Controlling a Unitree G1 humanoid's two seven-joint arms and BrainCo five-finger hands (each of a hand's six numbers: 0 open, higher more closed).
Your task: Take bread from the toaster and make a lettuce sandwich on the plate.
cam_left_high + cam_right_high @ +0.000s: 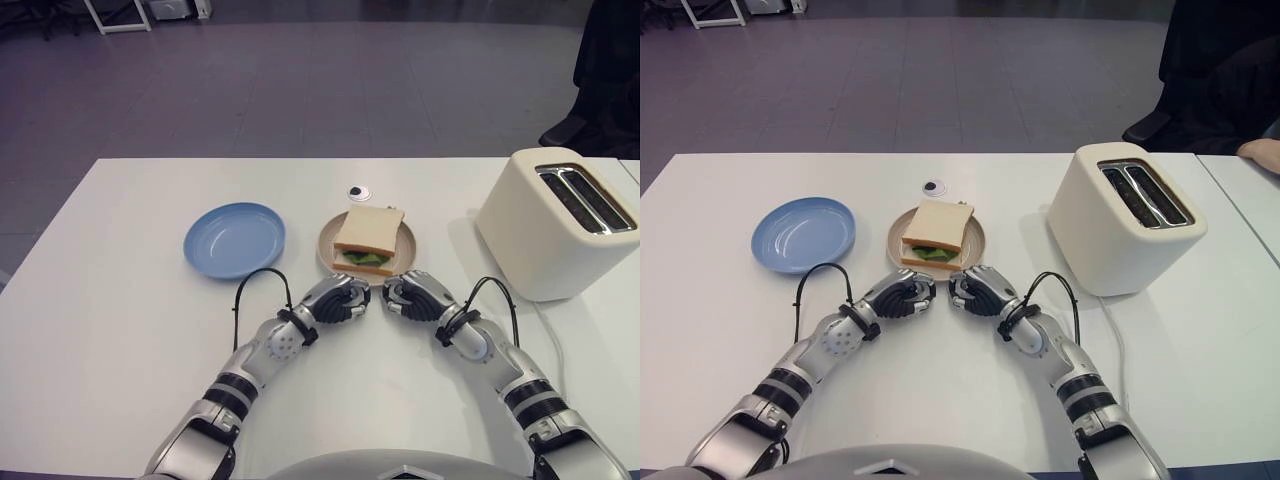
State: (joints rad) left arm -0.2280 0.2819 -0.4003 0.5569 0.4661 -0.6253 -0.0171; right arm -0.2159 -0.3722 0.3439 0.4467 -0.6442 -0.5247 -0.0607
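A sandwich [369,236] of two bread slices with green lettuce between them lies on a tan plate [327,244] at the table's middle. The cream toaster [556,222] stands at the right, its two slots dark with no bread showing. My left hand [337,299] rests on the table just in front of the plate, fingers curled, holding nothing. My right hand [416,294] sits beside it, close to the plate's front right rim, also curled and holding nothing. The two hands nearly touch each other.
A blue plate [234,239] lies left of the tan plate. A small black and white round object [359,192] sits behind the sandwich. The toaster's cord [550,335] runs toward the table's front edge on the right.
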